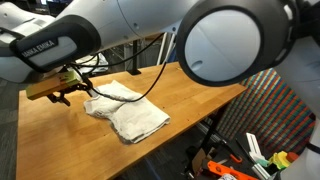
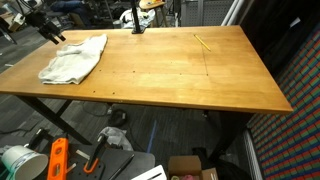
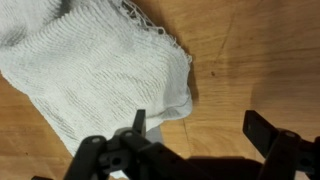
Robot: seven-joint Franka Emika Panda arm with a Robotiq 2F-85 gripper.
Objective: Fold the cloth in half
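Gripper (image 3: pixel 202 135): wide open, holds nothing.
Cloth (image 3: pixel 90 70): its corner sits by one finger; the rest spreads away on the table (image 3: pixel 250 50).

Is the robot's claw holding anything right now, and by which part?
Nothing is held. The gripper is open, its fingers apart over the edge of the rumpled off-white woven cloth, which lies loose on the wooden table.
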